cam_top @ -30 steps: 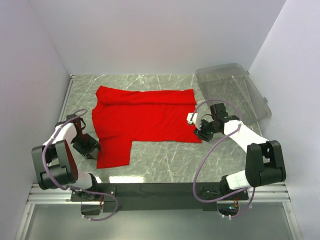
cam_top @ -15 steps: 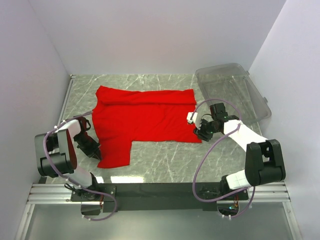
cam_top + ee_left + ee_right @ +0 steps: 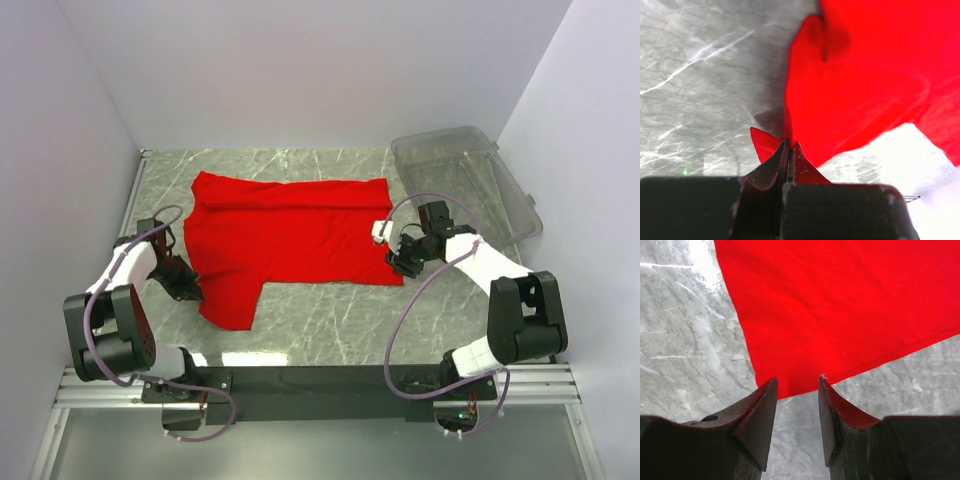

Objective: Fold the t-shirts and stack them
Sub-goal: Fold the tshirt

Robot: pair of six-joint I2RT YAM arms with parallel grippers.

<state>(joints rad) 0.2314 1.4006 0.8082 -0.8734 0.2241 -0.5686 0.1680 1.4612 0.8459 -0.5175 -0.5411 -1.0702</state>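
A red t-shirt [image 3: 290,240] lies spread on the marble table, partly folded along its far edge. My left gripper [image 3: 192,293] is shut on the shirt's near left sleeve edge, and in the left wrist view [image 3: 789,145] red cloth is pinched between the closed fingers and lifted off the table. My right gripper [image 3: 393,262] is open and empty at the shirt's near right corner. In the right wrist view [image 3: 797,382] its fingers straddle the hem edge of the red t-shirt [image 3: 840,305] just above the table.
A clear plastic bin [image 3: 465,185] stands at the back right. White walls close in the table on three sides. The black mounting rail [image 3: 320,380] runs along the near edge. Bare marble [image 3: 340,315] lies in front of the shirt.
My left gripper moved in to the sleeve, shut on it and pulled it up and inward, so the near left flap looks shorter. My right gripper shifted slightly away from the shirt's corner.
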